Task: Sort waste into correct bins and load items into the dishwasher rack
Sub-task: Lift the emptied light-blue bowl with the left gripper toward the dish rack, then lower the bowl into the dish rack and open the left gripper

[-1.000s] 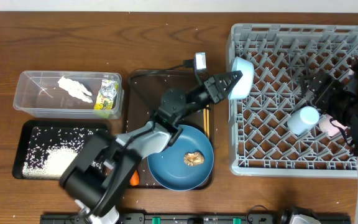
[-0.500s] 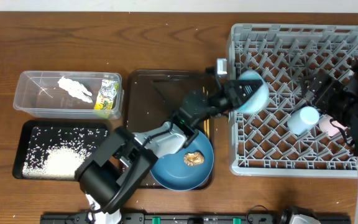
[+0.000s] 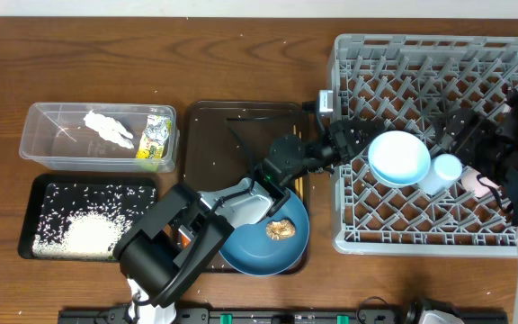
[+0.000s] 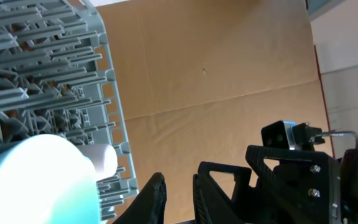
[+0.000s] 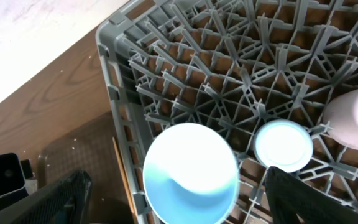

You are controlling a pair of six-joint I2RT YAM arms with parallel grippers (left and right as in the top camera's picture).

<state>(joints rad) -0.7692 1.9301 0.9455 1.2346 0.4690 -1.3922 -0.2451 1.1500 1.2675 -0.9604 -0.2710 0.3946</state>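
**Front, centre.** Large blue plate (image 3: 272, 256) at the near end of the dark brown serving tray (image 3: 214, 135). A small brown food lump (image 3: 281, 230) sits on the plate. The left arm crosses over the plate's far-left part.

**Front, left.** Shallow black tray (image 3: 36, 183) holding white rice (image 3: 84, 232), heaped toward its near side and scattered thinly elsewhere.

**Middle, centre.** Thin wooden chopsticks (image 3: 299, 184) along the serving tray's right edge, mostly hidden under the left arm.

**Middle, right.** Large grey dish rack (image 3: 439, 243).
- Pale blue bowl (image 3: 400, 157) lies in the left-middle part, resting among the pegs. Whether its mouth faces up cannot be told.
- Small light-blue cup (image 3: 446, 169) just to the bowl's right, touching or nearly so.
- Pinkish-white cup (image 3: 479, 183) beyond that, partly covered by the right arm.

**Left gripper** (image 3: 360, 142). Reaches over the rack's left wall, just beside the bowl. In the wrist view its fingers (image 4: 154, 194) stand slightly parted with nothing between them, and the bowl sits off to one side, free of them.

**Right gripper** (image 3: 464, 133). Hangs above the rack's right half, jaws spread wide and empty, with the bowl and both cups below it.

**Far, left.** Clear plastic tub (image 3: 57, 144) behind the black tray, containing crumpled white tissue (image 3: 108, 128) and a yellow-green foil wrapper (image 3: 157, 139) at its right end.

**Surface.** Brown wooden table (image 3: 241, 63), with a few stray rice grains.
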